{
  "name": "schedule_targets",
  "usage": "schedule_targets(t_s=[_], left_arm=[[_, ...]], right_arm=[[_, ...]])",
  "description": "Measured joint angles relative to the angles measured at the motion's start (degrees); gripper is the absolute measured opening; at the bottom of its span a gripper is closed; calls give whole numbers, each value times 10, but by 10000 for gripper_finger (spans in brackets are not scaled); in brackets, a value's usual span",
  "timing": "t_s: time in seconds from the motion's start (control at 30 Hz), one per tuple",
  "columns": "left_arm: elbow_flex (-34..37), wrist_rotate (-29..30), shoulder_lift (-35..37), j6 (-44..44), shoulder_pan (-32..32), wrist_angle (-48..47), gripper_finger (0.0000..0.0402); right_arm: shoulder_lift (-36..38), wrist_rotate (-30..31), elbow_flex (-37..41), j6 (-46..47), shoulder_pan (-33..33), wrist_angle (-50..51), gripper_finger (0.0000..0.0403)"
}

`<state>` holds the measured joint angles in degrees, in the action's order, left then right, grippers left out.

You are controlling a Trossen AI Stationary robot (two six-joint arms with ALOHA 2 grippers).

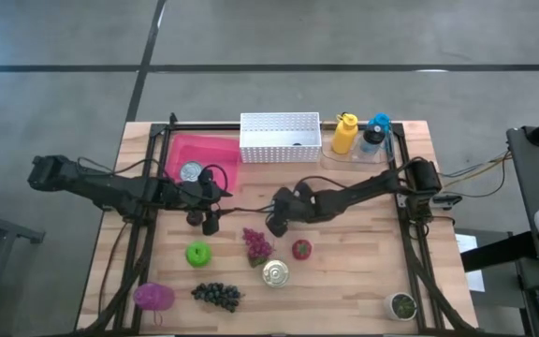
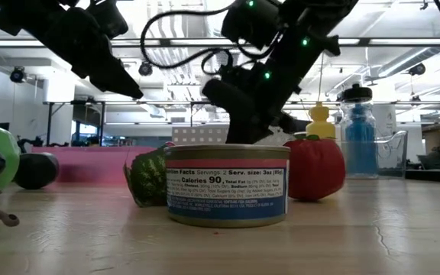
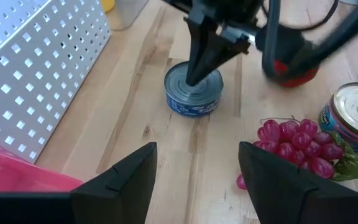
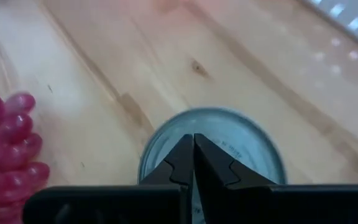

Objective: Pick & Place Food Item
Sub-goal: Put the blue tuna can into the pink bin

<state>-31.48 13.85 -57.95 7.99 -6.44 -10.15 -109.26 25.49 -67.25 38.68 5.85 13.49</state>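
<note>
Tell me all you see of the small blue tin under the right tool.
The blue tin is a short round can with a blue printed band and a ridged, silvery metal lid, seemingly unopened. It stands upright on the bare wooden table, near the perforated white bin and apart from the red grapes. The right tool, shut to a point, hangs directly over its lid; whether the tips touch it cannot be told. The left tool stands open, aimed at it from a distance.
</note>
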Motion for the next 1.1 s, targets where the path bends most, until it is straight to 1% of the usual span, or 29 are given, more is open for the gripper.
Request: schedule_targets(t_s=[0.13,0.27,0.43,0.6,0.8,0.9,1.1], left_arm=[[0,0,0,0,0,0,231],[0,0,0,4,0,0,232],[0,0,0,17,0,0,230],[0,0,0,30,0,0,232],[0,0,0,30,0,0,230],[0,0,0,30,0,0,231],[0,0,0,30,0,0,231]], right_arm=[[29,12,0,2,5,20,8],[48,61,1,29,22,68,8],[57,92,3,106,34,147,8],[57,92,12,192,37,212,8],[57,90,25,245,35,215,8],[55,78,30,250,35,196,8],[55,77,39,250,35,184,8]])
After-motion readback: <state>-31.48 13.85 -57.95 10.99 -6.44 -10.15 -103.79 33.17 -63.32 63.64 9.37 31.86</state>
